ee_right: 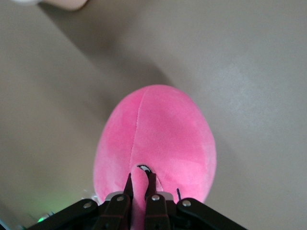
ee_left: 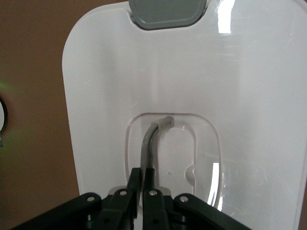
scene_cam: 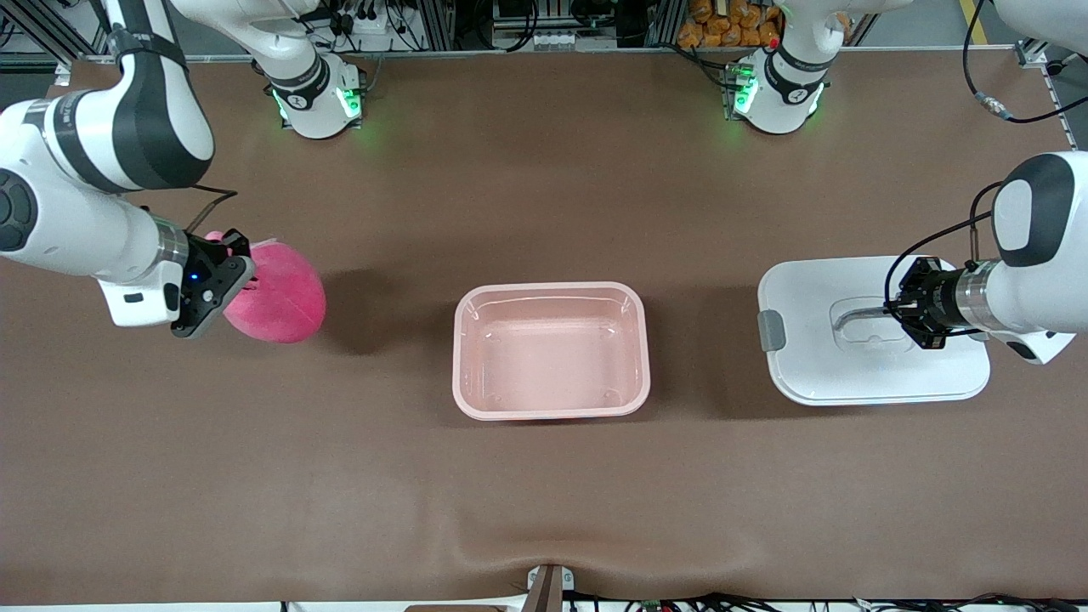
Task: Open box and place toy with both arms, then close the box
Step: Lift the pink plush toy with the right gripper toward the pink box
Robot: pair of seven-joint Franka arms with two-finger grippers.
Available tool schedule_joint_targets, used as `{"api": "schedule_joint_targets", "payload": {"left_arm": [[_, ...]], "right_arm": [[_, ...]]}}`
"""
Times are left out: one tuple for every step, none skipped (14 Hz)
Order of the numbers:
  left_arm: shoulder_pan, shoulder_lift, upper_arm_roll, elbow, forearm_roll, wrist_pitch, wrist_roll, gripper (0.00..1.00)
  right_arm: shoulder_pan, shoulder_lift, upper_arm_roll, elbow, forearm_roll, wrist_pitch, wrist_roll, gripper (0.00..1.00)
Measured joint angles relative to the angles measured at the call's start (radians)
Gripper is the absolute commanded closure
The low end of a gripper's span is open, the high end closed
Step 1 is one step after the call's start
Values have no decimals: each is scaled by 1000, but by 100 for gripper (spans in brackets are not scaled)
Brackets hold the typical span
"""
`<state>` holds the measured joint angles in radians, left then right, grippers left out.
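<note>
The box [scene_cam: 551, 350], a translucent pink tub, stands open and empty in the middle of the table. Its white lid [scene_cam: 807, 357] is toward the left arm's end, apart from the tub and casting a shadow on the table. My left gripper [scene_cam: 891, 310] is shut on the lid's grey handle [ee_left: 149, 143] in the lid's central recess; the left wrist view shows the lid [ee_left: 249, 96] and this gripper [ee_left: 144, 171]. My right gripper [scene_cam: 236, 285] is shut on the hot-pink toy [scene_cam: 285, 297], holding it over the table at the right arm's end; the right wrist view shows the toy [ee_right: 158, 134] pinched between the gripper's [ee_right: 140, 176] fingers.
A grey clip [scene_cam: 772, 330] sits on the lid's edge facing the tub, also in the left wrist view [ee_left: 165, 12]. The brown mat has a raised fold [scene_cam: 544, 552] at the edge nearest the front camera. The arm bases [scene_cam: 319, 98] stand along the table's back edge.
</note>
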<state>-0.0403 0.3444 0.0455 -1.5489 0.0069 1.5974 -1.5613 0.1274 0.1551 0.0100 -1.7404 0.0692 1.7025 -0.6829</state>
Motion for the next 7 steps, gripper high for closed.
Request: {"api": "schedule_joint_targets", "payload": {"left_arm": [[0, 0, 0, 0, 10, 0, 0, 100], [0, 1, 0, -1, 15, 0, 0, 100], [0, 1, 0, -1, 16, 0, 0, 100], [0, 1, 0, -2, 17, 0, 0, 100], [0, 3, -1, -3, 17, 0, 1, 100], [-1, 4, -1, -4, 17, 0, 4, 100], [-2, 6, -1, -4, 17, 0, 5, 100]], "right_arm": [[27, 0, 1, 16, 3, 0, 70, 100], [57, 1, 2, 34, 4, 0, 131, 100], [85, 2, 3, 52, 4, 0, 188, 100], [109, 6, 3, 69, 5, 0, 242, 100], [127, 12, 4, 83, 8, 0, 288, 100], [139, 19, 4, 97, 23, 0, 327, 100], [145, 28, 4, 111, 48, 0, 368, 100]]}}
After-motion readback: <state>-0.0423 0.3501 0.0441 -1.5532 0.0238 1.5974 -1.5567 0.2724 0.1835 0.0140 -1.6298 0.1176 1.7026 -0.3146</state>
